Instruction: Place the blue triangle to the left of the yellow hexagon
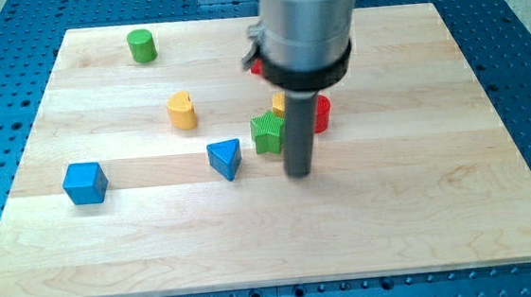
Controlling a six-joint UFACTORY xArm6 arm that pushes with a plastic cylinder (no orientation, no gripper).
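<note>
Eight blocks partly or fully seen on the wooden board (424, 231): two blue, the triangle (225, 157) and cube (85, 183). Two green, cylinder (142, 46) and star-like block (267, 132); two red, one (321, 113) at 3 o'clock of the rod, another (255, 69) hidden behind the arm; two yellow, one heart-like, another partly hidden behind the rod.

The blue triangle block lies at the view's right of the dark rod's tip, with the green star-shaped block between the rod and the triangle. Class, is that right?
One thing is wrong: the side. In the camera view the blue triangle block lies at the view's left of my tip, not its right. The green star-shaped block does sit between the rod and the triangle, a little nearer the view's top.
</note>
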